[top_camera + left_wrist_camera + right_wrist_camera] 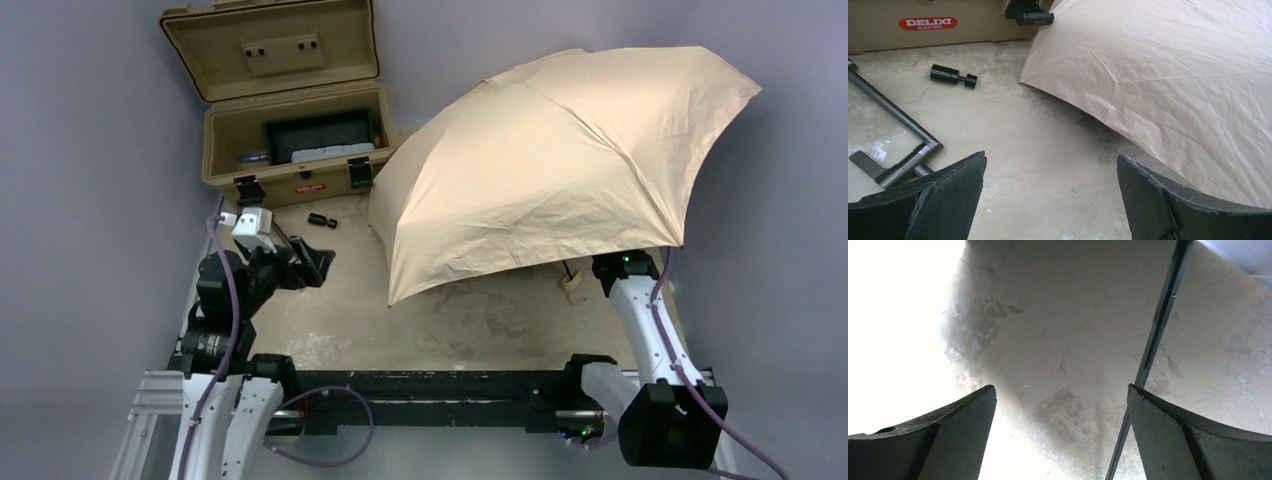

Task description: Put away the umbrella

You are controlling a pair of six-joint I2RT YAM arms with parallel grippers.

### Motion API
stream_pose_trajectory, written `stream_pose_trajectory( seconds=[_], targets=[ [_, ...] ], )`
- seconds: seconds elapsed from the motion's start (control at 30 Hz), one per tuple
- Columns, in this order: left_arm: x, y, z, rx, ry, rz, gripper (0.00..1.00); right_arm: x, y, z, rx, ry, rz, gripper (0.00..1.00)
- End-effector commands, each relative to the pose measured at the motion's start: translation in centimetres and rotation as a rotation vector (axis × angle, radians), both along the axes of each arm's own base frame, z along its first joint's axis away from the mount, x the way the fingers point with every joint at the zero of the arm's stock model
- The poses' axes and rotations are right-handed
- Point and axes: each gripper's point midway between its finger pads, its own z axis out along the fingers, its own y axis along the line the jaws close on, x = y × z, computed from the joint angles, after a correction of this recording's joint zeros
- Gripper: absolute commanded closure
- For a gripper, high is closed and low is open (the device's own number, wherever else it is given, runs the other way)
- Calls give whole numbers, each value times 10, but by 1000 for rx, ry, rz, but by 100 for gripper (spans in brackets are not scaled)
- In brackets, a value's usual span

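The mottled pale worktop (480, 330) carried a fully opened beige fabric umbrella (560, 150), its canopy just right of the open tan hard case (290, 150). The left gripper (1051, 160) and right gripper (1062, 390) both gaped wide, empty. Collapsing it cleanly probably meant first steadying the pale wooden handle (573, 290).
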Motion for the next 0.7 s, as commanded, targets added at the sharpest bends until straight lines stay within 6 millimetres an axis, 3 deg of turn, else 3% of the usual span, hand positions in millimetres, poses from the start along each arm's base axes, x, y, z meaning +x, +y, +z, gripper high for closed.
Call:
stream_pose_trajectory(
  seconds=[0.0,0.1,0.3,0.5,0.67],
  targets=[
    [-18,-15,29,-132,-22,-44,0,0,5,7,-66,-40,101,1],
    [-27,-25,34,-193,-20,-89,0,2,4,7,-70,-17,103,6],
    [-46,-48,35,-316,24,-204,0,9,3,40,-7,-76,46,4],
    [-68,-54,48,-332,-61,-271,0,28,-2,49,40,-75,3,2],
    [-77,-57,44,-344,-61,-293,0,49,-11,57,44,-85,-58,2]
  ],
)
